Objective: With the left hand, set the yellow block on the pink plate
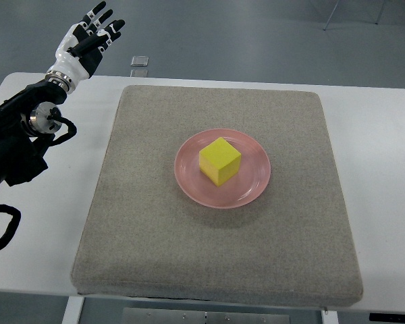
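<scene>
Sits square on the pink plate (253, 191), the yellow block (220, 160), near the middle of the dish, one corner turned toward the camera, upright and not overhanging the rim. Looks settled; no tilt to be seen. By the look of things, placing done, with only the clearing away of the arm left

Holds nothing, the left hand (89, 39): fingers spread and straight, raised at the far left corner of the table (378, 135), well apart from plate and block. Right arm not to be seen anywhere

For doing this closing step well: best to keep the fingers spread and the arm high and wide of the mat, so that no sleeve, cable or knuckle brushes the plate. No need to reach back in; a nudge now could slide the block toward the rim or shift the plate on the cloth. A slow, outward path along the left edge seems safest

Under the plate lies a grey felt mat (155, 250), coarse and likely grippy, covering most of the white table, with bare margins left and right. Beyond the far edge, a grey floor, a small pale object (140, 61) lying on it near the hand, and thin chair or stand legs (334, 13) at the top right
</scene>
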